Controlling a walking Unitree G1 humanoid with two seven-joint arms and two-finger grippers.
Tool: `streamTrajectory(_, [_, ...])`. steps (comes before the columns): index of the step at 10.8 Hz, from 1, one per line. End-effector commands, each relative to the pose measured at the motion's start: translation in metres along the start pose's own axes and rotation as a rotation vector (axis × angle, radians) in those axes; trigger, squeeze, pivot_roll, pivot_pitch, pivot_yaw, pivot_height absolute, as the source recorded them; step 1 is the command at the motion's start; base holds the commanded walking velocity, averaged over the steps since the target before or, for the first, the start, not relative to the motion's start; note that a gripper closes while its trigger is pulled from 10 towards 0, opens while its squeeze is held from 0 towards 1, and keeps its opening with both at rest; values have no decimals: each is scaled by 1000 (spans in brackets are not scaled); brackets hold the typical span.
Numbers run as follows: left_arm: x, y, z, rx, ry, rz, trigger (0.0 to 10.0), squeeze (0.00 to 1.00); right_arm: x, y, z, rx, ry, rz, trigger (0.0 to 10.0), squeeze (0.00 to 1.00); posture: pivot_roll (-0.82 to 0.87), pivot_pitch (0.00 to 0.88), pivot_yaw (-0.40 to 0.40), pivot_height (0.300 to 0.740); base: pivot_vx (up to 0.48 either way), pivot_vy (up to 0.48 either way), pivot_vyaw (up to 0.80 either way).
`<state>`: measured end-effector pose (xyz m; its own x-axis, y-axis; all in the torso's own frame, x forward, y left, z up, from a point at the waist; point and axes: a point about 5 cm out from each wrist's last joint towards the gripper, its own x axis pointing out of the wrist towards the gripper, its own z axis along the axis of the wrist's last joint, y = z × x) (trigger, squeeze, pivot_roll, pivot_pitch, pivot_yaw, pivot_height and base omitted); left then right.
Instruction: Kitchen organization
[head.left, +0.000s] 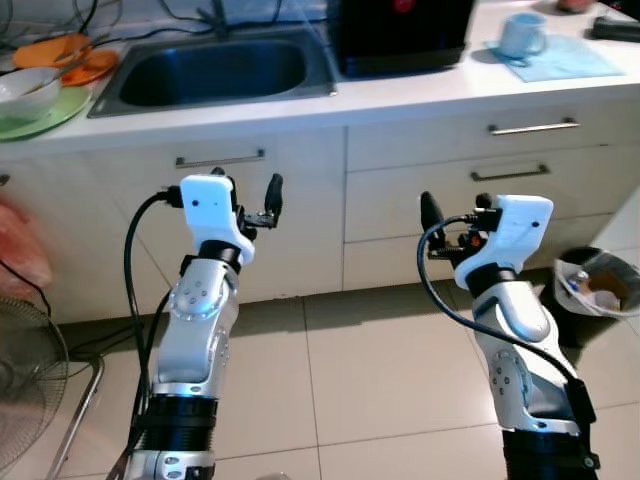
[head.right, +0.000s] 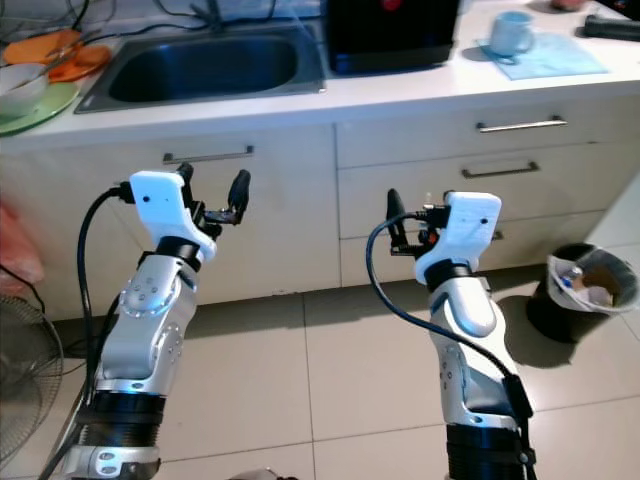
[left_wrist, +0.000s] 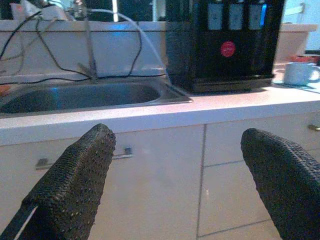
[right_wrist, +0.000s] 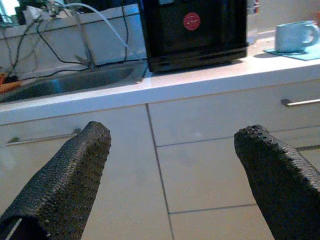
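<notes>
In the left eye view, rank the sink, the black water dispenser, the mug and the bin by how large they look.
Largest to smallest as they look:
1. sink
2. black water dispenser, cut off by the top edge, so true size unsure
3. bin, partly out of frame and nearer the camera
4. mug

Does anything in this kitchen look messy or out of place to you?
Mostly tidy. Loose black cables trail across the counter behind the sink, close to the stacked dishes. Wiring beside a sink looks odd. No spills visible.
</notes>
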<state>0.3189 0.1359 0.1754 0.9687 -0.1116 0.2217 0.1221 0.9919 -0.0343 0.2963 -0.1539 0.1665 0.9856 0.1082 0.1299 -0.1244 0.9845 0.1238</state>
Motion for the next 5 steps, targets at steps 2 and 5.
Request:
streamTrajectory(2, [1,2,8,13,-21,25,10000,0,1,4,9,12,-27,25,10000,0,44,0,81,740,300,375,0])
streamTrajectory(5, [0,5,6,28,-4,47,10000,0,2,6,11,17,-43,21,10000,0,47,0,82,740,292,381,0])
